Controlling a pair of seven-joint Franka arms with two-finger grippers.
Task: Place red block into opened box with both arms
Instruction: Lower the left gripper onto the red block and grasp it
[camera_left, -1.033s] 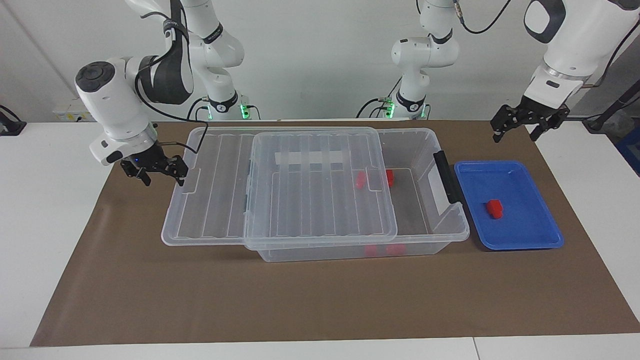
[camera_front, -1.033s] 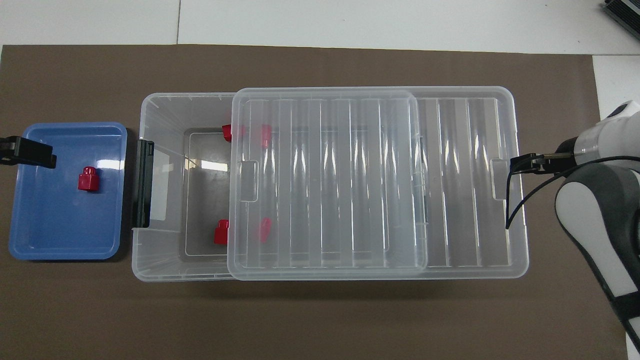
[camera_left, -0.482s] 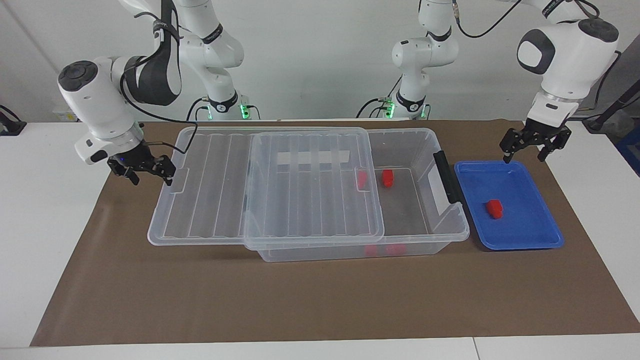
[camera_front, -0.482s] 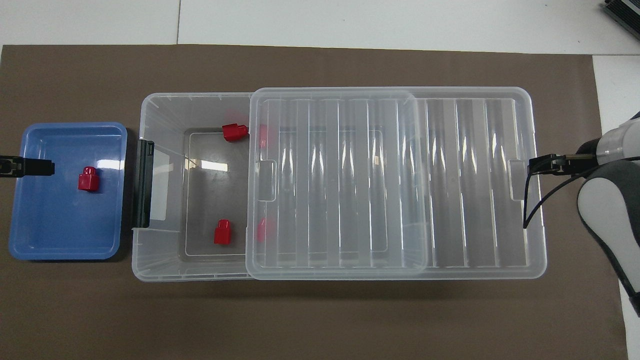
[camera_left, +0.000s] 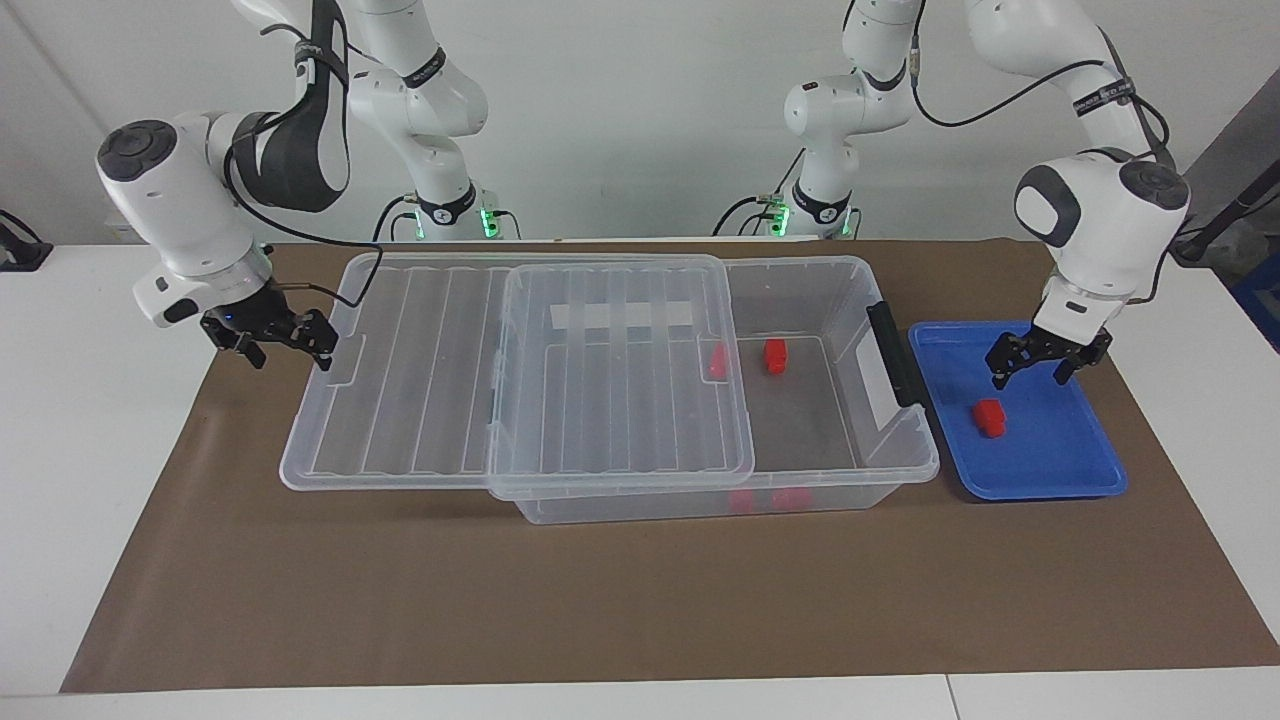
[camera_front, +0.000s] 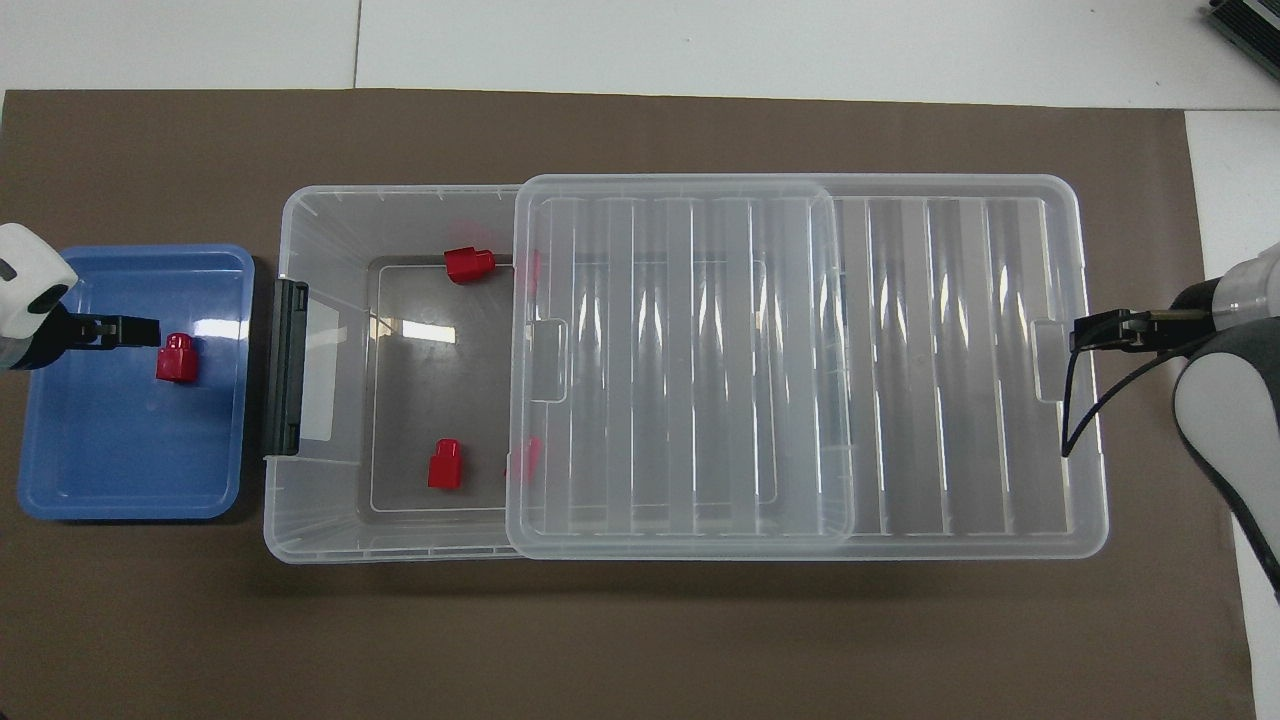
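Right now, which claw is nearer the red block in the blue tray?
Left. The left claw hangs over the blue tray beside the red block; the right claw is at the lid's edge.

One camera sits high across the table (camera_left: 640, 600), facing the robots. Another looks steeply down from above their end. Both share the box (camera_left: 850, 440) and the blue tray (camera_front: 60, 490).

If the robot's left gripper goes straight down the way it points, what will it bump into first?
Probably the shallow blue plastic tray. The left gripper points down over its floor, just beside the small red plastic block, nearer the robots. Depth is hard to judge, so it might graze the block.
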